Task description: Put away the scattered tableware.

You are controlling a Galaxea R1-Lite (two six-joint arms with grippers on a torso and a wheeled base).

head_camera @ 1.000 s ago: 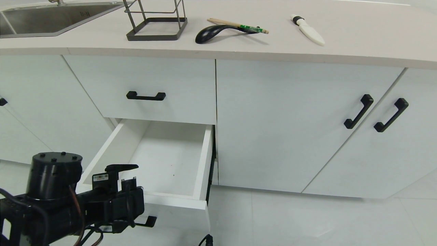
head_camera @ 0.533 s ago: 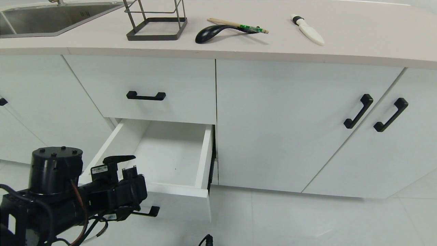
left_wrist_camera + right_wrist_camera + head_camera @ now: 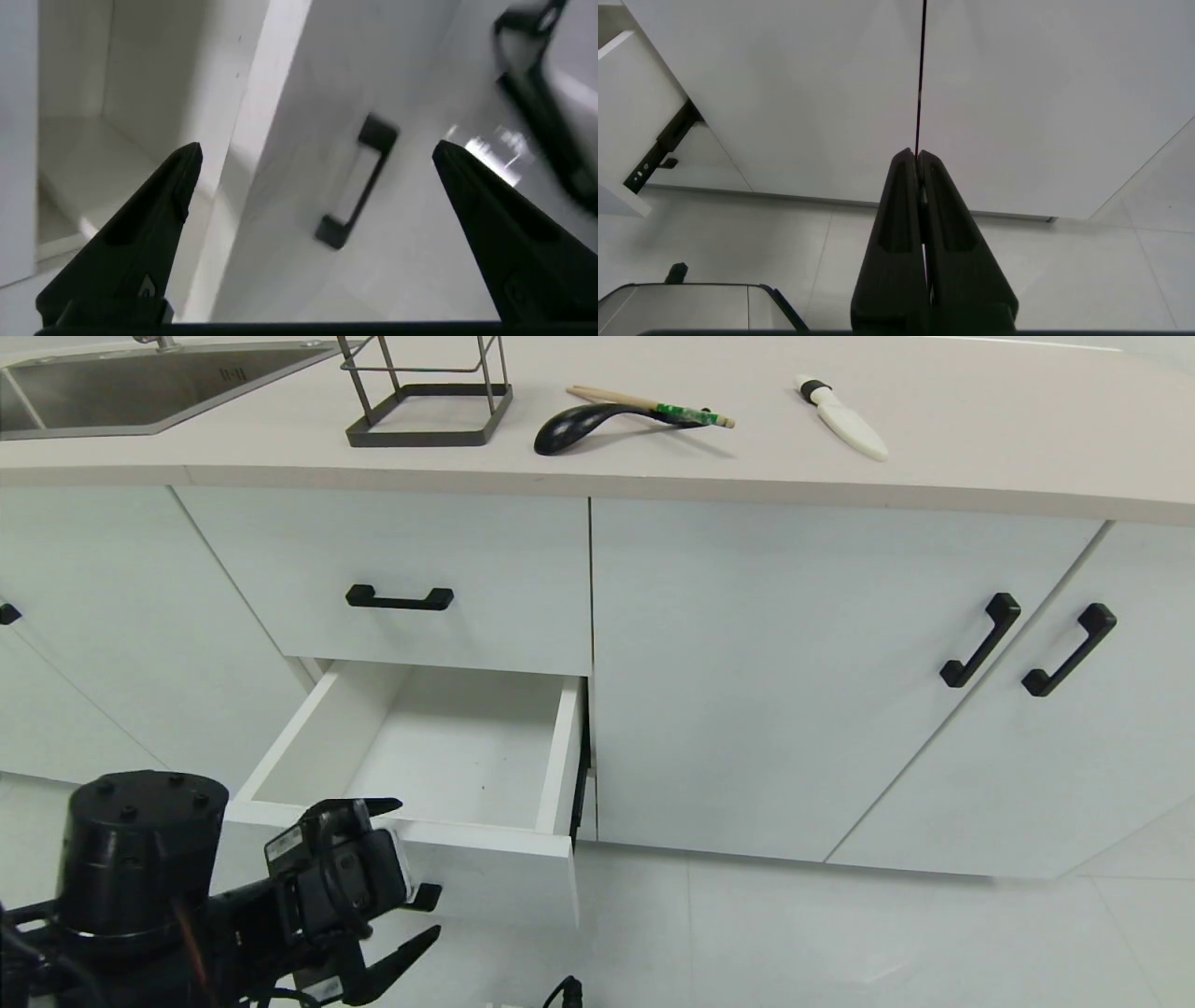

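Note:
On the countertop [image 3: 980,420] lie a black spoon [image 3: 568,427], a pair of chopsticks [image 3: 653,406] resting across its handle, and a white knife [image 3: 848,422] with a black band. Below, the lower drawer [image 3: 558,756] stands pulled out, with nothing visible inside. My left gripper [image 3: 415,866] hangs open in front of the drawer's front panel, its fingers spread wide to either side of the black drawer handle [image 3: 355,187] without touching it. My right gripper [image 3: 920,159] is shut on nothing and points at the seam between two white cabinet doors.
A dark wire rack [image 3: 429,406] and a steel sink [image 3: 121,383] sit at the counter's left. A shut upper drawer [image 3: 400,598] is above the open one. Cabinet doors with black handles [image 3: 980,639] fill the right. Pale tiled floor [image 3: 840,943] lies below.
My left gripper has dropped lower, turned, and kept its fingers spread apart in front of the drawer handle. The drawer front has slid slightly back toward the cabinet.

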